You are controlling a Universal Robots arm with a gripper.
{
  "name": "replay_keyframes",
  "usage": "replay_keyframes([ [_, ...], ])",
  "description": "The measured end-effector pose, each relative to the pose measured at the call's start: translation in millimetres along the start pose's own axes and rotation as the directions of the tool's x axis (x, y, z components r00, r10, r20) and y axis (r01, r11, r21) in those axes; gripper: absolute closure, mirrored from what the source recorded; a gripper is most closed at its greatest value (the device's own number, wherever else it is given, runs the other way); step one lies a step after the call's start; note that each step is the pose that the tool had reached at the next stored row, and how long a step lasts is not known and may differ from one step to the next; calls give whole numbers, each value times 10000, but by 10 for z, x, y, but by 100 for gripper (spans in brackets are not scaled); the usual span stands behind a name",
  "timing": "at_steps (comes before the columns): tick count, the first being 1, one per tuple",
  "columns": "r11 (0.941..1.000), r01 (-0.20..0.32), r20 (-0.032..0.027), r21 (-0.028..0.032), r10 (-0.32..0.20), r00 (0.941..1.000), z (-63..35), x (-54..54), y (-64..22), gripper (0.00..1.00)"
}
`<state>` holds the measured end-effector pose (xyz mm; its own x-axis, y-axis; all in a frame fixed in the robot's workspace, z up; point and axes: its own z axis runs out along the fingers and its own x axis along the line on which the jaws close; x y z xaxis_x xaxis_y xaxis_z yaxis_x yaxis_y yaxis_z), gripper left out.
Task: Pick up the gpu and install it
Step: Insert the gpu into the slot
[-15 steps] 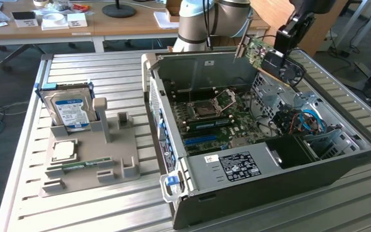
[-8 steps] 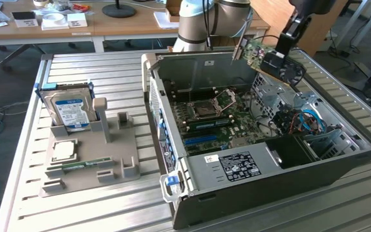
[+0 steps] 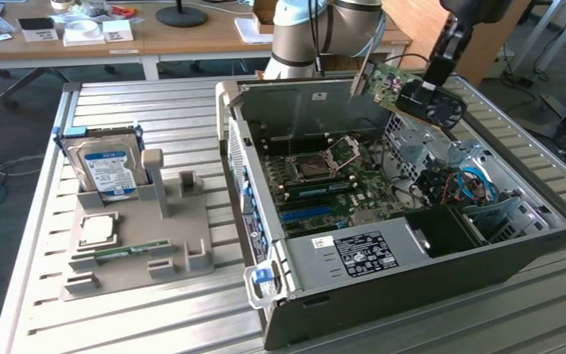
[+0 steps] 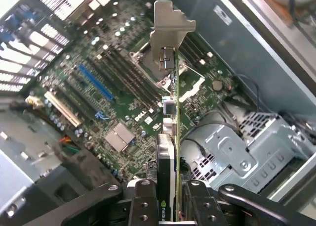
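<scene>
The gpu (image 3: 386, 83) is a thin green card with a grey metal end bracket. It hangs in the air above the open computer case (image 3: 391, 310), tilted, over the case's far right part. My gripper (image 3: 413, 90) is shut on the card's end away from the bracket. In the wrist view the gpu (image 4: 170, 117) runs edge-on away from the camera, its bracket at the far end, with my gripper (image 4: 173, 206) clamped on both faces of it. Below lies the motherboard (image 4: 123, 102) with a blue slot (image 4: 95, 81) and the processor socket.
A grey fixture tray (image 3: 126, 258) on the slatted table at the exterior view's left holds a silver hard drive with blue label (image 3: 106, 168), a processor (image 3: 98, 228) and a memory stick (image 3: 126, 253). A drive cage (image 4: 242, 152) and cables (image 3: 470, 184) sit inside the case.
</scene>
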<state>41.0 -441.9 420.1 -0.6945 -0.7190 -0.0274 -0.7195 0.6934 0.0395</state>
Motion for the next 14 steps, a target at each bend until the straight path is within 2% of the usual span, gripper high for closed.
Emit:
replay_keyframes([
  [3, 9985, 554, -21, -16, -554, 9985, 5, 0, 0, 73],
  [6, 9940, 1091, -41, -33, -1091, 9940, 11, 0, 0, 73],
  [7, 9895, 1447, -54, -44, -1447, 9895, 14, 0, 0, 73],
  [11, 9761, 2170, -79, -69, -2171, 9761, 22, 0, -1, 73],
  [14, 9631, 2692, -96, -88, -2692, 9630, 27, 1, -1, 73],
])
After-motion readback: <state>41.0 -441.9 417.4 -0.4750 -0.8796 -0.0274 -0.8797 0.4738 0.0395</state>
